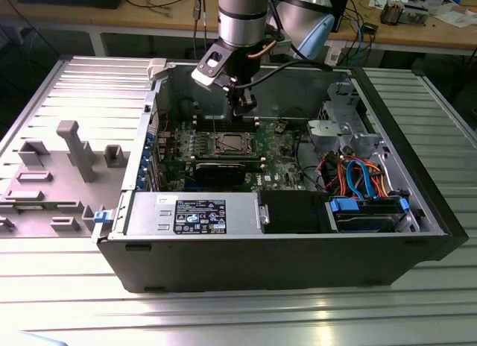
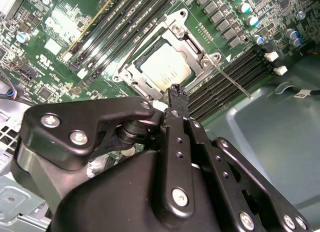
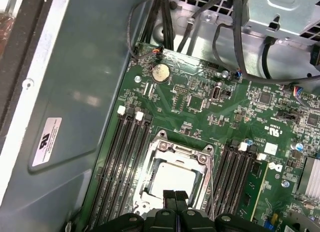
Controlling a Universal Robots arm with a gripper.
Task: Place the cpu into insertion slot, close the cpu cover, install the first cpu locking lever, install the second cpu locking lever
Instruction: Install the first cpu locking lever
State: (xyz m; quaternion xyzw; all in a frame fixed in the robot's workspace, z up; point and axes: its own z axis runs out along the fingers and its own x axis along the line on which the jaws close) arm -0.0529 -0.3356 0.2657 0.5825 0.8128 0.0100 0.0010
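Note:
The cpu (image 2: 165, 69) (image 3: 172, 182) lies in the insertion slot (image 1: 227, 143) on the green board, its silver-grey top showing. The cpu cover (image 2: 189, 46) (image 3: 177, 154) lies flat over it, framing the chip through its square window. A thin metal locking lever (image 2: 232, 81) sticks out from one socket corner, slanting across the black memory slots. My gripper (image 1: 243, 107) (image 2: 177, 90) (image 3: 175, 194) hovers just above the socket's edge, shut with nothing between its fingertips.
Black memory slots (image 3: 125, 162) flank the socket on both sides. The grey case wall (image 3: 75, 92) rises close by. A drive cage (image 1: 339, 118) and bundled cables (image 1: 358, 174) fill the exterior view's right. A power supply (image 1: 194, 212) sits at the case front.

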